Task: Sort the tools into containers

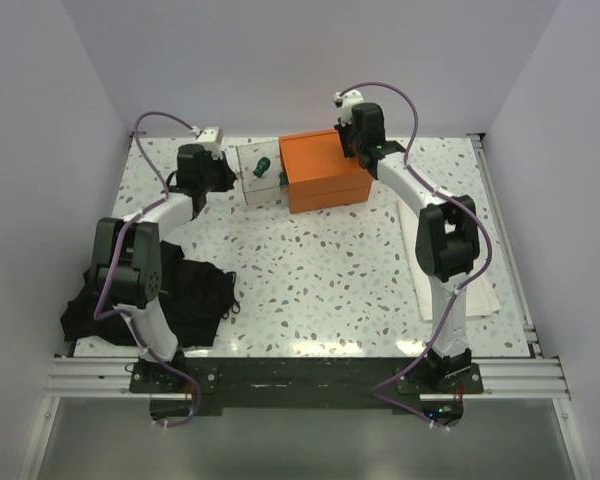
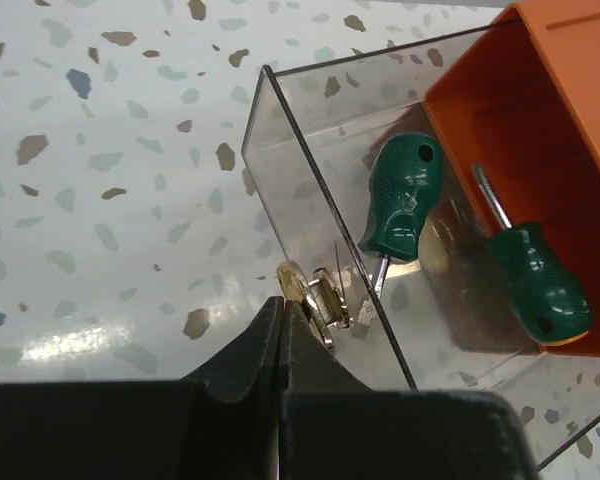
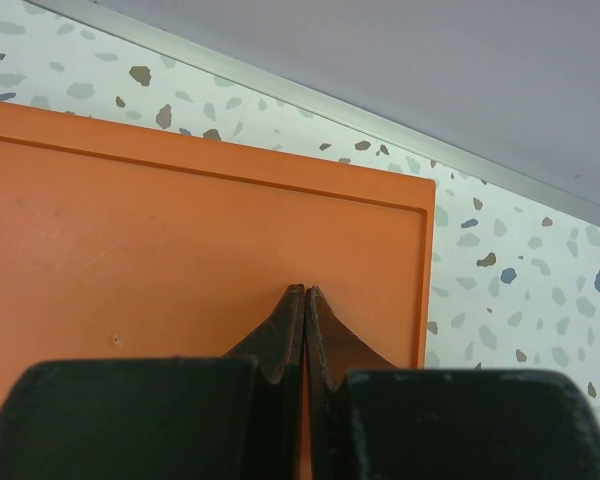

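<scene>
A clear bin sits partly inside the orange box at the back of the table. In the left wrist view the clear bin holds two stubby green screwdrivers, next to the orange box's wall. A small gold knob is fixed on the bin's end wall. My left gripper is shut, with its tips against that knob. My right gripper is shut and rests over the flat top of the orange box. No other screwdrivers are in view.
A black cloth lies at the near left by the left arm's base. A white folded towel lies at the right under the right arm. Walls close in the table at the back and both sides.
</scene>
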Available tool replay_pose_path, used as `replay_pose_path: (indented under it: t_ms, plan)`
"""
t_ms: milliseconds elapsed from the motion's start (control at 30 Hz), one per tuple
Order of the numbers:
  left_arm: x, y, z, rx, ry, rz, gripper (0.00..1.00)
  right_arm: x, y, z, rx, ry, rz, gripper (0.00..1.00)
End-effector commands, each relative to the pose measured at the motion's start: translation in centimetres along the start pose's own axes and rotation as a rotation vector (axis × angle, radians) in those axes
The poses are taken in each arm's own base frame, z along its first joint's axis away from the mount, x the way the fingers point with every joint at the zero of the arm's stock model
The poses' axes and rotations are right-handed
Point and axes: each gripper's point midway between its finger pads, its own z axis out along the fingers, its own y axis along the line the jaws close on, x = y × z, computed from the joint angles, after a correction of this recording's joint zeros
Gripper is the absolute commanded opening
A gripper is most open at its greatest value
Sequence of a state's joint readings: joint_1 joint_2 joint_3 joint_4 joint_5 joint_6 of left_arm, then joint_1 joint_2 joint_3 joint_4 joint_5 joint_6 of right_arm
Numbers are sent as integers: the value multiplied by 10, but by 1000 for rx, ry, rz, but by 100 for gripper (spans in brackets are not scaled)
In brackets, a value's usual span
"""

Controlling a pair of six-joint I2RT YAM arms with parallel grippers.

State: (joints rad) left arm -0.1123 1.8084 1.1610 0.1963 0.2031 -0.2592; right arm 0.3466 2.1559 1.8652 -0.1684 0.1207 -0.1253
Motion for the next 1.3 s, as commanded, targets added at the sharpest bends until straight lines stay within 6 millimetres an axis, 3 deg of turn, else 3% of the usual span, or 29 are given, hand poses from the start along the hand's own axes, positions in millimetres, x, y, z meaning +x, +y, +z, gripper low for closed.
replay_pose_path:
  t_ms: [0,200,333,533,700,833,867,967,1000,1067,1100,1133,1167,1267]
  plan:
    - [-20,-66,18,170,-47,7,0,95,3,3,-15,279,-39,0]
    - [-10,-126,35,292,-22,15,0,95,4,3,-17,281,-40,0]
    - [-3,-147,43,327,7,4,0,96,4,3,-20,282,-40,0]
    - [2,-141,43,277,32,-16,0,93,5,3,-24,277,-39,0]
    - [4,-130,28,219,51,-27,0,89,4,3,-20,268,-31,0]
    - [0,-113,11,149,68,-39,0,51,-13,-9,55,194,-16,0]
    - [-2,-105,2,127,75,-47,0,30,-21,-19,86,148,-7,0]
    - [-6,-80,-17,70,98,-79,26,-11,-39,-39,159,59,29,0]
    - [-9,-76,-22,64,107,-92,52,-31,-43,-54,166,14,45,1]
    - [-15,-66,-35,49,128,-101,66,-41,-42,-68,155,-3,71,6]
    - [-19,-67,-39,67,126,-90,99,-43,-41,-79,138,-5,79,8]
    - [-23,-68,-43,73,115,-74,100,-40,-37,-85,115,1,88,14]
    - [-30,-66,-48,74,92,-33,100,-35,-25,-90,42,13,91,34]
    - [-46,-60,-57,49,19,61,100,-9,-2,-118,-105,67,63,57]
